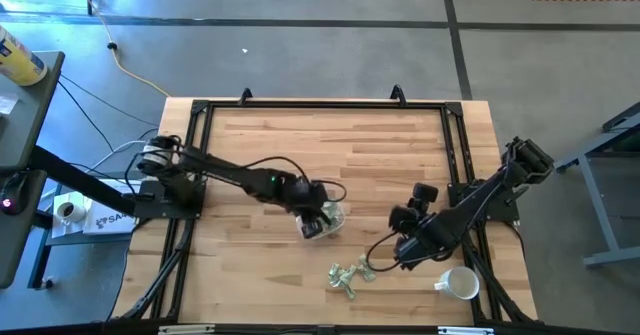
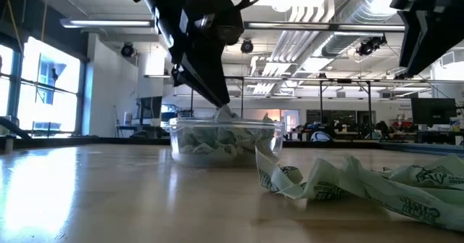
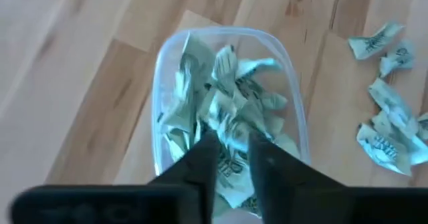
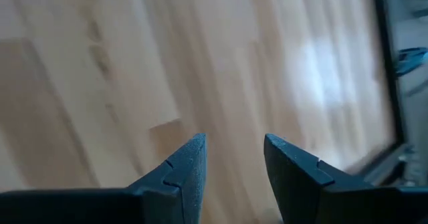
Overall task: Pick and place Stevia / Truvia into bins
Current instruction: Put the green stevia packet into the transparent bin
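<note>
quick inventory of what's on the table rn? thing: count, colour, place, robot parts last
clear tub: one, see-through, mid-table, holding crumpled packets.
packets in tub: several, pale green and white; count unclear.
loose packets: small cluster, pale green and white, on the wood near the front edge, apart from the tub.
mug: one, white, front right corner area.
table: one, light wood with black frame.
left gripper: dark, over the tub, fingers parted, a packet between them.
right gripper: dark, fingers apart and empty, above bare wood at the right.
</note>
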